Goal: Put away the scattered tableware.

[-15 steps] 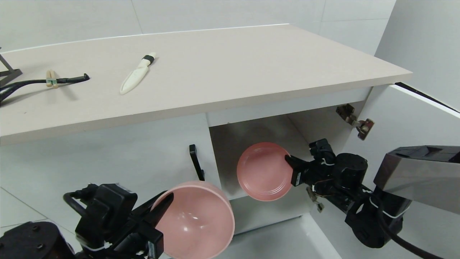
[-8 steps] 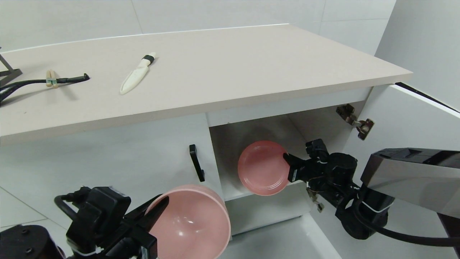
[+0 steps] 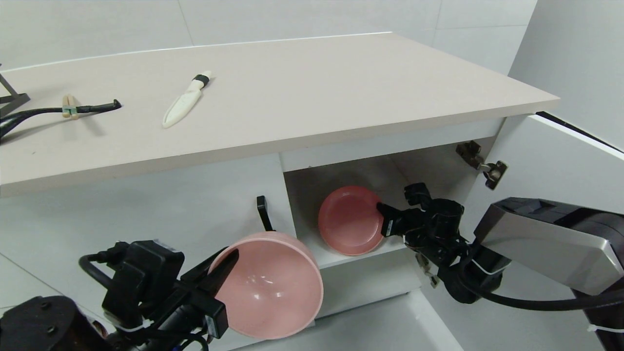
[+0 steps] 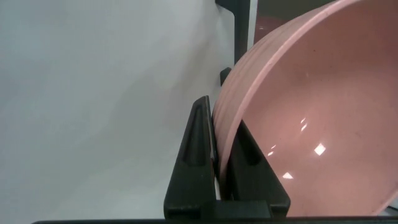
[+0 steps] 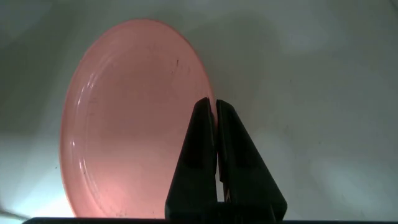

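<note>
My right gripper [image 3: 381, 209] is shut on the rim of a pink plate [image 3: 348, 220], holding it on edge inside the open cabinet, its lower rim at the white shelf [image 3: 358, 254]. In the right wrist view the plate [image 5: 127, 115] stands upright before the cabinet's back wall, pinched by the black fingers [image 5: 205, 134]. My left gripper [image 3: 225, 263] is shut on the rim of a pink bowl [image 3: 273, 292], held low in front of the closed left door. The bowl [image 4: 311, 112] in the left wrist view is clamped between the fingers [image 4: 199, 134].
On the beige countertop [image 3: 312, 92] lie a cream sheathed knife [image 3: 186, 100] and a black cable with a beige clip at the left. The right cabinet door [image 3: 555, 161] stands open with hinges [image 3: 482, 165]. A black handle [image 3: 265, 214] is on the closed left door.
My right gripper has carried the plate deeper into the cabinet and down to the shelf. The left gripper with the bowl dipped, then came back slightly up and right.
</note>
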`<state>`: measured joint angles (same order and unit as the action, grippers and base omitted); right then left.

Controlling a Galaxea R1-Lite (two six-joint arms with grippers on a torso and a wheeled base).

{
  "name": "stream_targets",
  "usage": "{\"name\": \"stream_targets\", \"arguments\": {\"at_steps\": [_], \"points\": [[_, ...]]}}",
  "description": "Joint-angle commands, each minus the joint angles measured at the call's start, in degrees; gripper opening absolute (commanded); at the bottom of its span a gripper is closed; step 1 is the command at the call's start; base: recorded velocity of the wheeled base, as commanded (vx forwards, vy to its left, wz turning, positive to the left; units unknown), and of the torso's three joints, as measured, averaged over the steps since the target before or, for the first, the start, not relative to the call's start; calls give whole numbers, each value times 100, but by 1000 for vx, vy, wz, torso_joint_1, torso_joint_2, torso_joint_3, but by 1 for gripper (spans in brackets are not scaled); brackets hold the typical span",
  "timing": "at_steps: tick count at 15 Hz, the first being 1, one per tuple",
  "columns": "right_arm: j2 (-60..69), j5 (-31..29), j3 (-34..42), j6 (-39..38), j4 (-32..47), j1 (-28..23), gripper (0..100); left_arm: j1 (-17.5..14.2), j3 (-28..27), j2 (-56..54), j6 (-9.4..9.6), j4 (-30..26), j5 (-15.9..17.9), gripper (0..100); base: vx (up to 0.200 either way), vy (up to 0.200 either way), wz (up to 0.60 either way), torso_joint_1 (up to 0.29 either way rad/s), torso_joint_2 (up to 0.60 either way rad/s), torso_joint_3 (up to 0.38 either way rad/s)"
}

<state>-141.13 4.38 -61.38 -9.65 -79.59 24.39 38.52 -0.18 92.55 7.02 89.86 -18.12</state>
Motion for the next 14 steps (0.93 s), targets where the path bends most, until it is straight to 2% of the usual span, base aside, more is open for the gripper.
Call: {"name": "stream_targets", "arguments": {"at_steps": [1,5,13,14], "points": [[-108,2,-208,-1,111,4,0,-3,9,263,1,14,1,0,0,0,0,0,0,0],[-152,2,-551,-1,436,4,0,-3,9,246,1,14,-8,0,0,0,0,0,0,0],[-239,-165,-638,-160,445,-22,0,-3,9,237,1,14,1,0,0,0,0,0,0,0],[-283,-227,-674,-160,445,-22,100,-3,9,237,10,14,1,0,0,0,0,0,0,0]]}}
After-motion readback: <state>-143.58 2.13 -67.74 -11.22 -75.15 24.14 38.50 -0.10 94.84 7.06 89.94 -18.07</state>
